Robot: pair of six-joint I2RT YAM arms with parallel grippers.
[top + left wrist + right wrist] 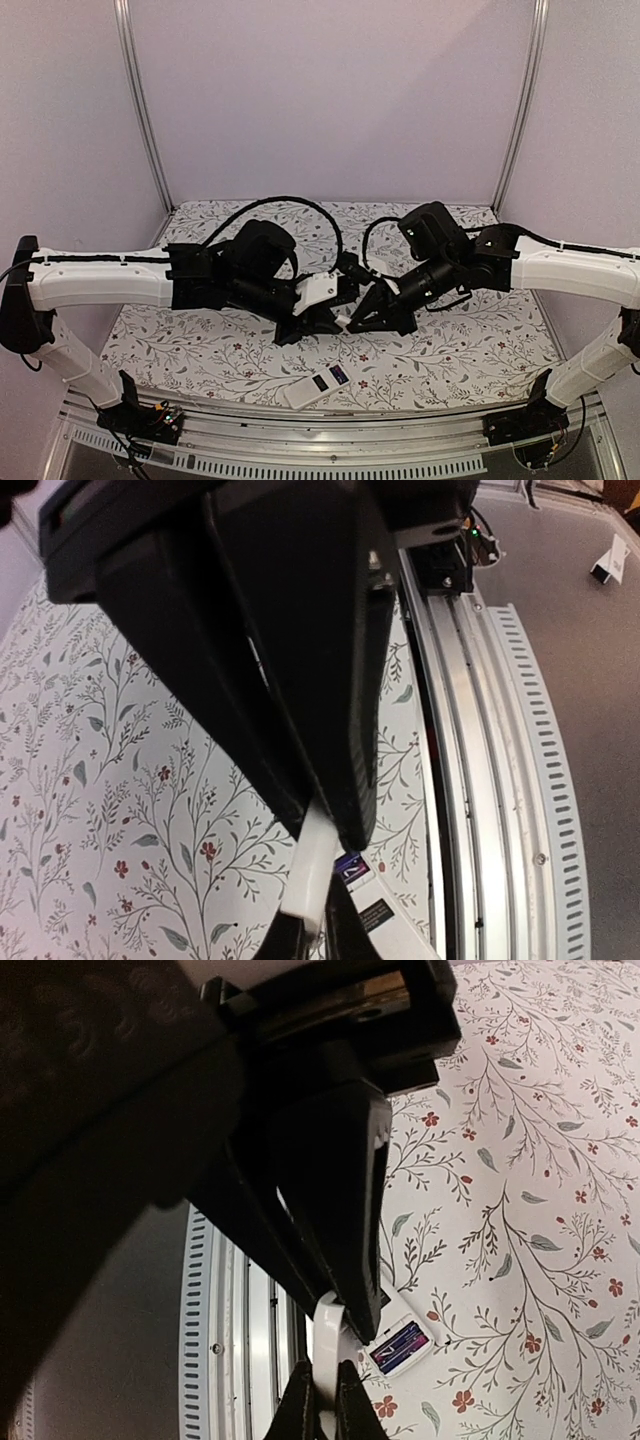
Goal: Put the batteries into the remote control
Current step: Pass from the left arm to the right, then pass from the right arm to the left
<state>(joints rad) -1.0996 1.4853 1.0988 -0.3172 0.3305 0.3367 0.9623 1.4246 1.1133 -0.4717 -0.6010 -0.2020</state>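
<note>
The remote control (pixel 318 386) lies flat on the tabletop (pixel 200 340) close to its near edge, slanted, roughly midway between the two arm bases. Its white back faces up and its battery bay is uncovered. In the right wrist view the bay holds dark shapes streaked with blue and pink. They look to me like the batteries (pixel 402 1342) seated side by side, though I cannot be sure at this size. Just beyond the remote and above the cloth, the two arms meet tip to tip. Between them is a thin white flat piece (pixel 343 322). The left jaws are pinched closed on one end of it and the right jaws are closed on the other, so both hold the same strip and neither touches the remote. From each wrist camera the strip (pixel 310 865) runs out of that arm's own black fingers and up into the other arm's fingers. The left arm (pixel 100 280) and right arm (pixel 580 265) reach inward from either side, with black cables (pixel 285 202) looping behind them. The tabletop wears a pale cloth printed with leafy sprigs and small red flowers. A slotted aluminium rail (pixel 300 462) runs along its front edge.
</note>
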